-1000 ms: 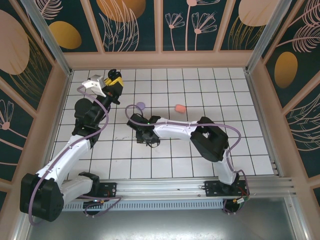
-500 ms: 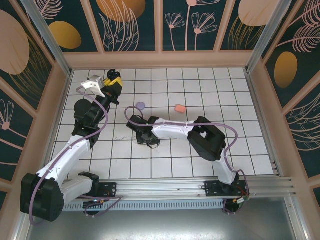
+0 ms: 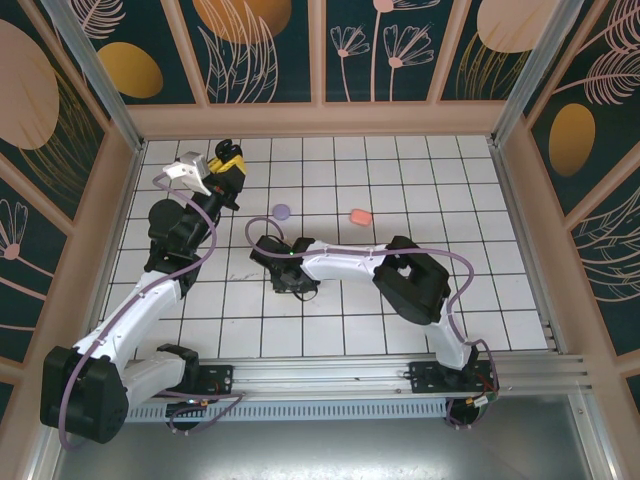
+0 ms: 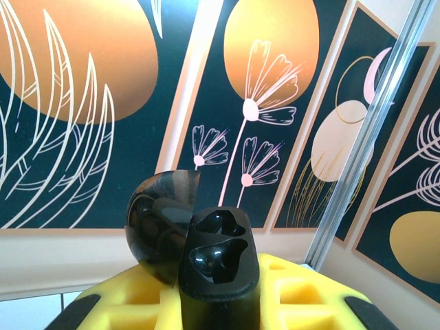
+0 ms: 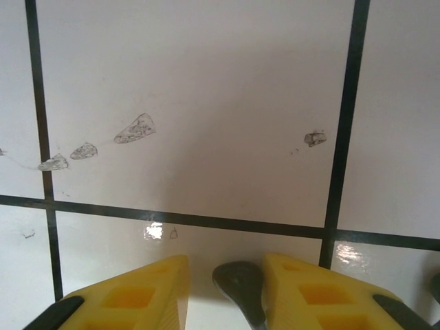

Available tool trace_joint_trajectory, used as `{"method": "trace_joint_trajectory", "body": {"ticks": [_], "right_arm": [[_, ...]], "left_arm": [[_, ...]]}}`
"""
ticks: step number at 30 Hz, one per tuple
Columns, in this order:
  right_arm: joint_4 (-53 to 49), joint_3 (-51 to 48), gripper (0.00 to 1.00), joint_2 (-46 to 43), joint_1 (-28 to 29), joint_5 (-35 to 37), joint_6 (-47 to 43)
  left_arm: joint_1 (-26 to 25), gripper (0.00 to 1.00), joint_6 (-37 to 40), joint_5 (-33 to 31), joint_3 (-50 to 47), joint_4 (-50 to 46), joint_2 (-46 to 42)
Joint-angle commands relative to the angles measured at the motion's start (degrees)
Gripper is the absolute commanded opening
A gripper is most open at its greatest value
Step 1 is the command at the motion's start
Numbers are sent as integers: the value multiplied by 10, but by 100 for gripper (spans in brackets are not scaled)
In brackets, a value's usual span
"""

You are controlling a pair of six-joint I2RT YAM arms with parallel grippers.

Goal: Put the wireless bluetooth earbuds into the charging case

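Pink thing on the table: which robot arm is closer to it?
Right. The right arm lies on the near side of the pink thing; the left arm's fingers are farther to its left, holding a black case.

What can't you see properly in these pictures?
Top view: lilac blob and pink blob, too small to tell earbud from case.
Right wrist view: grey piece between the yellow fingers, cut off by the bottom edge.
Left wrist view: black case in the left gripper, base cut by the edge.

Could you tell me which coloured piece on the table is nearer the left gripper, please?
The lilac piece; the salmon-pink piece lies farther right, away from the left gripper.
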Motion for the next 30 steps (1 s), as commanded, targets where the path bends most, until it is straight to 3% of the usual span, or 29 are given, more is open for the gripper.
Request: {"method": "trace_joint_trajectory", "body": {"ticks": [1, 10, 16, 30], "right_arm": [[-28, 4, 31, 21, 6, 11, -7], [-25, -3, 19, 18, 6, 22, -14], [-17, -8, 16, -10, 6, 49, -18], [-21, -11, 14, -165, -26, 125, -68]], "left_arm": [[6, 0, -12, 11, 0, 26, -9], [6, 0, -16, 22, 4, 22, -9], [7, 0, -18, 49, 18, 10, -12], [6, 0, 20, 150, 45, -22, -41]]}}
